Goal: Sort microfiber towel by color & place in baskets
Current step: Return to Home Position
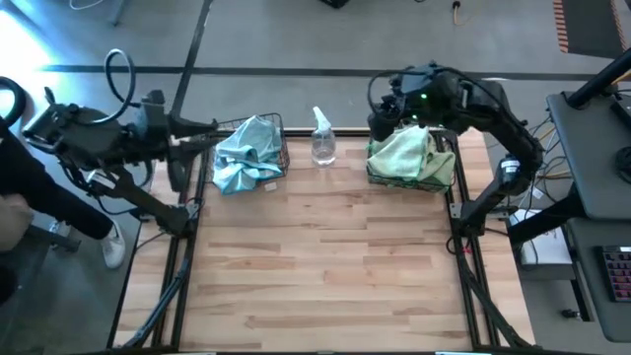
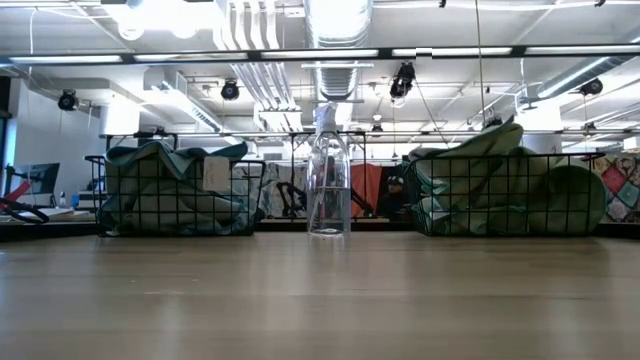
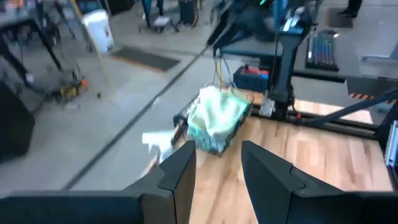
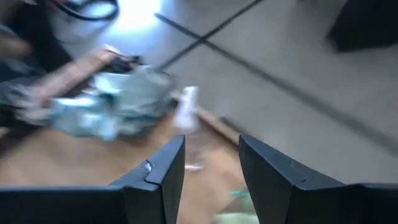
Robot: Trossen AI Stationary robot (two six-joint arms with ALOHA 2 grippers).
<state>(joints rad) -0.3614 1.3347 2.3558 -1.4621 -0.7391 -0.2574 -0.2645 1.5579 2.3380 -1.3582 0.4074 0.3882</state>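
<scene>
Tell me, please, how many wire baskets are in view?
2. The left basket holds blue towels; the right basket holds green towels. Both sit along the table's far edge, a spray bottle between them. None seems hidden.

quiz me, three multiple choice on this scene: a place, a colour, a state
1. The spray bottle stands: A between the left basket and right basket; B inside a basket; C held in a claw.
2. The right basket's towels are: A light blue; B pale green; C red.
3. The left claw and right claw are: A both open, empty; B both shut on towels; C both shut on the bottle.
A, the high view shows it between them; B, they look green; A, each wrist view shows an empty gap.
</scene>
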